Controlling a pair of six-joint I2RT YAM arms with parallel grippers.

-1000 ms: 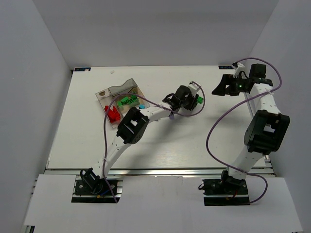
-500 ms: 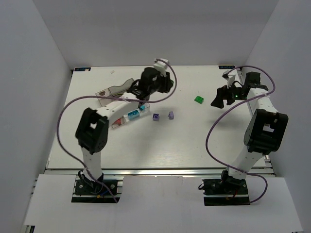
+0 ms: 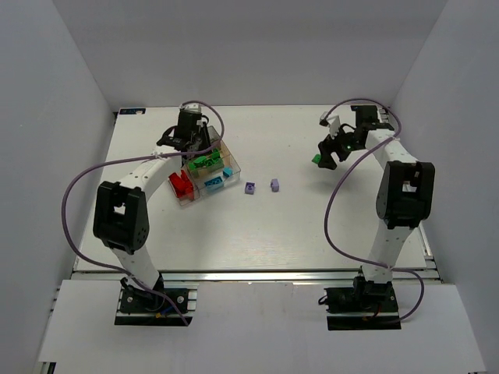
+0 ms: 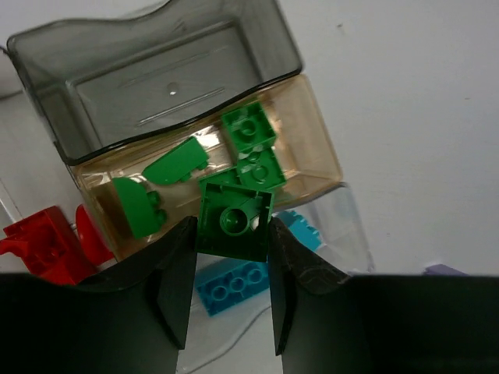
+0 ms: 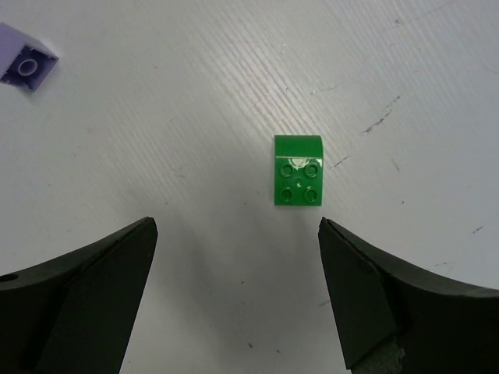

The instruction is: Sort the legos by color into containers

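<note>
White table [image 3: 234,234], box [image 4: 171,78] back-left: L gripper [image 4: 231,257] is clamped on a green brick [image 4: 234,226] right over the green bin [image 4: 312,156], prob. to drop it w/ its kind, while R gripper [image 5: 235,234], jaws wide apart, hovers over a loose green brick [image 5: 298,170], set to straddle it.
</note>
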